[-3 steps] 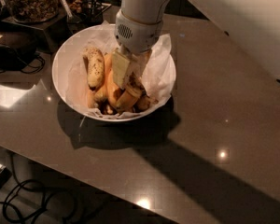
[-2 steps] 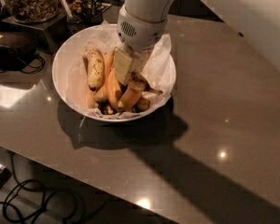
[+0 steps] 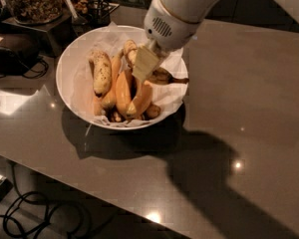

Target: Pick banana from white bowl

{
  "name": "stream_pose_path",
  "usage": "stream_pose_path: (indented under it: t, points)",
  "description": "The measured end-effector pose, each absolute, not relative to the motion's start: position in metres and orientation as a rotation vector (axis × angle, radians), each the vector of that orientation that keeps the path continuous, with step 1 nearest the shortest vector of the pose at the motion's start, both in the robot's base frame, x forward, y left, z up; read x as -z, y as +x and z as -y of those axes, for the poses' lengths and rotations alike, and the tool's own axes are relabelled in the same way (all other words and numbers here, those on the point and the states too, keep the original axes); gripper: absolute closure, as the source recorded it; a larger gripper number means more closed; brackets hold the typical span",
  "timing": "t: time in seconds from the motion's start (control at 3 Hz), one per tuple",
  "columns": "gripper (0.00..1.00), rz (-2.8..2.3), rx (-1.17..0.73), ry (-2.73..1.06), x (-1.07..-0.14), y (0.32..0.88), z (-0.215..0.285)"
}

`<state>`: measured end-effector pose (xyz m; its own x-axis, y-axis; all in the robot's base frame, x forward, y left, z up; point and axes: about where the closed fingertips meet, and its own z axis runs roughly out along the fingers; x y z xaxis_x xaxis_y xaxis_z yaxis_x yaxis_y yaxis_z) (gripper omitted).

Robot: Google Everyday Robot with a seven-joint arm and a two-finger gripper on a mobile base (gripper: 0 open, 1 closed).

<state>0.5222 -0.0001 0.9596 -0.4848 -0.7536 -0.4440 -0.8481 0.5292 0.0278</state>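
Observation:
The white bowl (image 3: 66,66) stands on the brown table, lined with crumpled white paper. My gripper (image 3: 147,67) hangs over the right middle of the bowl, one pale finger (image 3: 145,62) facing the camera. The long golden-brown banana (image 3: 163,75) with its thin dark stem sticks out to the right from behind that finger, and the gripper looks shut on it, just above the paper. A pale speckled banana (image 3: 102,72) and smooth orange-yellow bananas (image 3: 123,93) lie in the bowl to the left of the gripper.
A glass jar of nuts (image 3: 32,1) and a dark box stand behind the bowl at the far left. A black device with a cable (image 3: 12,51) lies left of the bowl. The table's front edge runs diagonally at lower left, with cables on the floor (image 3: 25,210).
My gripper has risen out of the pile of bananas and shifted right. The golden-brown banana now shows beside the finger, higher than before.

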Motion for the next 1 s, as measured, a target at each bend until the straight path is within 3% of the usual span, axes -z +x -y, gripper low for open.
stream_pose_path:
  t: [0.67,1.0]
  points:
    - [1.0,-2.319,-0.34,-1.395,-0.98,0.515,-0.016]
    - [1.0,-2.26,-0.426,-1.452,-1.007,0.475,-0.016]
